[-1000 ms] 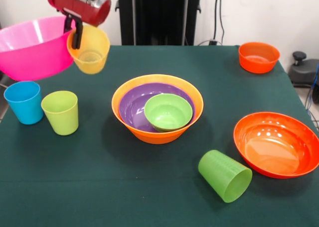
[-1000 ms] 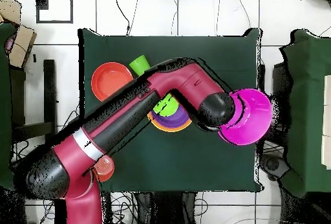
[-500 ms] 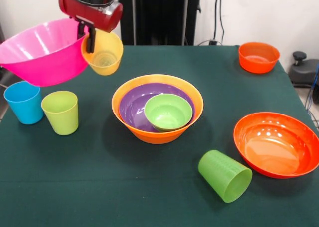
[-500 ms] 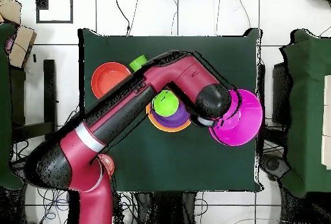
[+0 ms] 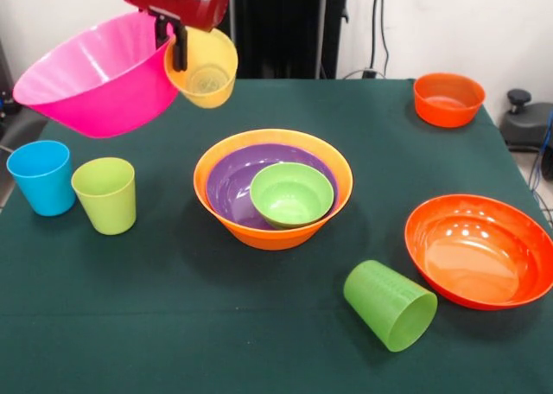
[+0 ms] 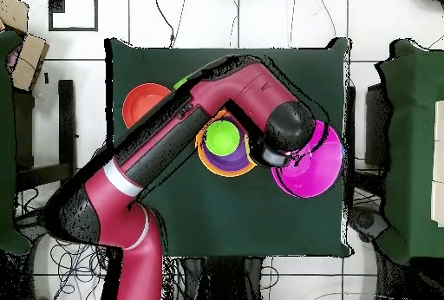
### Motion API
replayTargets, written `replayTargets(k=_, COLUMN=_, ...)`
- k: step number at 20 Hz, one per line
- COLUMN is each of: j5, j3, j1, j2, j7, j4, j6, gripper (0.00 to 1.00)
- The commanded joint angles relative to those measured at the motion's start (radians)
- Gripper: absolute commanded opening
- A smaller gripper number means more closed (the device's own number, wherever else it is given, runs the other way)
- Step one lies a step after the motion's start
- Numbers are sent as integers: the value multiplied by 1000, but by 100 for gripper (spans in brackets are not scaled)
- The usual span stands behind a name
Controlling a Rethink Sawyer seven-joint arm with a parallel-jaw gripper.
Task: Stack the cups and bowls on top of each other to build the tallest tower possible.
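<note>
While pincer [image 5: 179, 48] grips pink bowl [image 5: 95, 79] and yellow cup [image 5: 204, 68] aloft | nested bowls [image 5: 273, 187] below, blue cup [image 5: 40, 177] beside

— Where does the front camera sit?
— Across my worktop [image 5: 259, 325], angled down at me, fairly close — its edges run out of frame.
— And the overhead?
— High above, looking straight down, taking in the whole worktop [image 6: 225, 218] plus floor. Both share the green cloth and its nested bowls [image 5: 273, 187].
</note>
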Motion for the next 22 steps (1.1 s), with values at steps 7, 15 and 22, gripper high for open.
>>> replayTargets(k=7, j5=132, j3=-137, j1=-48, j2=54, j7=416, j4=36, j6=-121, gripper=0)
replayTargets(k=15, j5=139, j3=-242, j1=-77, j2=124, j7=448, j4=84, j6=-179, gripper=0)
replayTargets(k=22, j5=139, j3=-268, j1=-84, j2=144, j7=486, j4=146, j6=-225, gripper=0)
